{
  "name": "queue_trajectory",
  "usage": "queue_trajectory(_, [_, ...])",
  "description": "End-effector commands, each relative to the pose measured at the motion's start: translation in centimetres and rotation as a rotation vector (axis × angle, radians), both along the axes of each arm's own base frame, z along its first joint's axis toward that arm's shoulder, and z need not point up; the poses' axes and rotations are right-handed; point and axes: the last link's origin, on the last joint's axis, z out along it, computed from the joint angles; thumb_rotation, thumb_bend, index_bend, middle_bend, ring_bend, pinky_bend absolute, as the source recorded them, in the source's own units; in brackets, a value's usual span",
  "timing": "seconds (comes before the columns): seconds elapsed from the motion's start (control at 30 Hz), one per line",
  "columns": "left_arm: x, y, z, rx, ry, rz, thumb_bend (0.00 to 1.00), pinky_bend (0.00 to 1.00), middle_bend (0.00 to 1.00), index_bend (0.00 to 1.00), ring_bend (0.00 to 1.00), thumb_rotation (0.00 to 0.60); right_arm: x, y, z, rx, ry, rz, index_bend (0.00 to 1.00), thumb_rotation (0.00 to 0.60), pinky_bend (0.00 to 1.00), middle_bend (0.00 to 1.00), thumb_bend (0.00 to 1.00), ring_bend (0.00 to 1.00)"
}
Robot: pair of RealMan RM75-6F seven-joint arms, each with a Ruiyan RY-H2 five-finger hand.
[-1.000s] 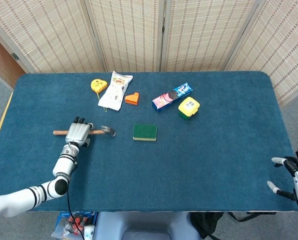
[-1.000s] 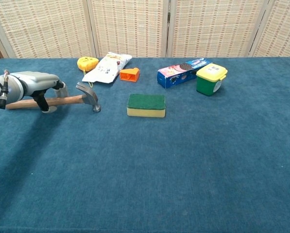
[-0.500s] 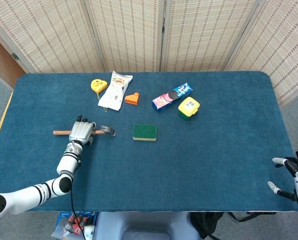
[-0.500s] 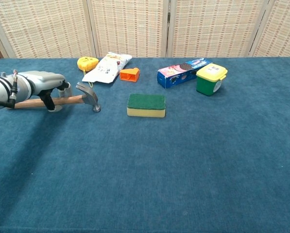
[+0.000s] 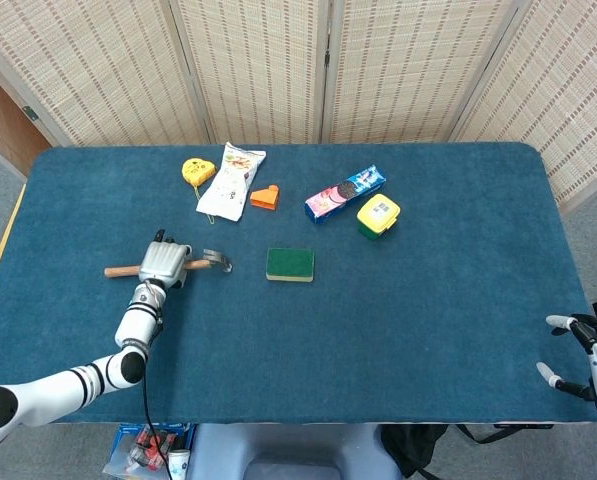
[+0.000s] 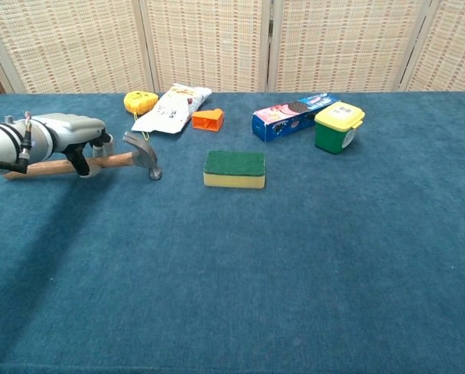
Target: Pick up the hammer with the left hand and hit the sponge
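Wrapping its fingers around the wooden handle, the left hand (image 6: 70,136) grips the hammer (image 6: 121,160) at the left of the frame, the steel head pointing right along the blue table (image 6: 294,265). That long axis runs straight toward the sponge (image 6: 234,169), lying just right of the hammerhead near the centre. The right hand (image 5: 590,365) waits at the lower right edge, fingers spread, holding nothing, far from both.

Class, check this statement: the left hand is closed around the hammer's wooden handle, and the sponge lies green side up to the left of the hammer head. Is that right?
Not quite. The sponge lies to the right of the hammer head, as the head view shows. The rest stands: the left hand is closed around the wooden handle, and the sponge is green side up.
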Motion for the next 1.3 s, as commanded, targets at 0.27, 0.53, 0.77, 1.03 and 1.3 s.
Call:
queue_trajectory(0.27, [-0.1,0.0,-0.3,-0.002,-0.008,-0.021,0.54,0.00,0.61,0.52,0.35,0.600,0.0,0.1,0.1,-0.002,0.001,-0.005,0.30,0.600,0.20,0.41,0.18,0.20])
queue_trajectory(0.53, [0.5,-0.7,0.3,-0.004,-0.089,-0.115,0.60,0.29,0.68,0.60,0.51,0.600,0.1,0.2,0.1,-0.006,0.001,-0.004,0.30,0.600,0.20,0.41,0.18,0.20])
queue_trajectory(0.77, [0.9,-1.0,0.6,-0.021,-0.233,-0.198,0.65,0.73,0.75,0.65,0.63,0.600,0.3,0.2,0.1,-0.009,0.002,0.002,0.31,0.600,0.20,0.41,0.17,0.20])
queue_trajectory(1.03, [2.2,-1.4,0.9,-0.053,-0.445,-0.296,0.68,0.91,0.79,0.69,0.68,0.600,0.5,0.3,0.3,-0.011,0.005,0.000,0.31,0.600,0.20,0.41,0.17,0.20])
queue_trajectory(1.3, [4.4,-2.4,0.8,-0.199,-0.682,-0.255,0.69,0.93,0.79,0.69,0.69,0.600,0.6,0.2,0.1,-0.007,0.006,0.004,0.31,0.600,0.20,0.41,0.17,0.20])
